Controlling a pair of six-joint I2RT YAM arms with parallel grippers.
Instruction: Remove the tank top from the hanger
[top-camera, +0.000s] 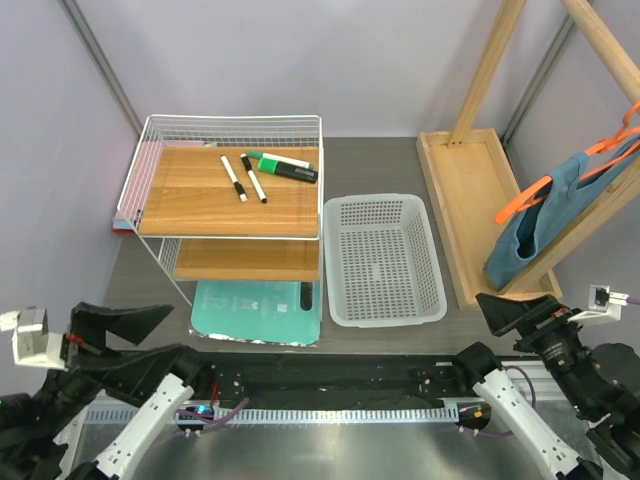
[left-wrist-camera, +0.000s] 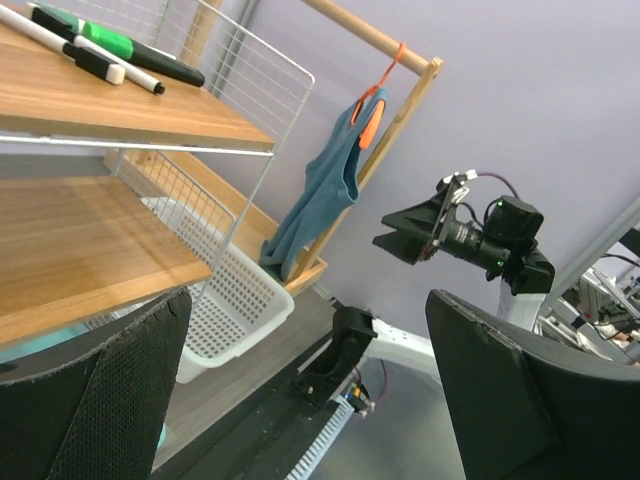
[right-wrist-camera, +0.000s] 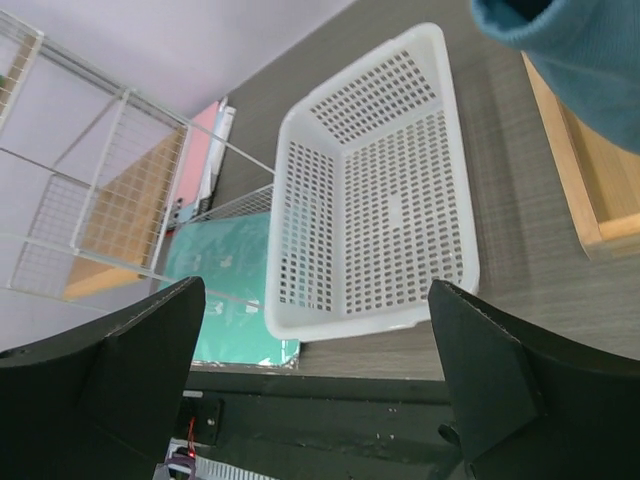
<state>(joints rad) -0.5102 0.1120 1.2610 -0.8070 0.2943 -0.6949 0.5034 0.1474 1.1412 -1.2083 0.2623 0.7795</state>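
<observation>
Quick count: one teal tank top (top-camera: 520, 235), one orange hanger (top-camera: 523, 197), one white basket (top-camera: 338, 270). One wire rack (top-camera: 235, 117) with two wooden shelves (top-camera: 200, 195), and four markers (top-camera: 254, 180) on top. One green mat (top-camera: 250, 305), one wooden stand (top-camera: 470, 190).

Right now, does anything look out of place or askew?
Nothing looks spilled or damaged. Only the tank top looks slightly askew: it hangs bunched and uneven on the hanger at the wooden rack.
</observation>
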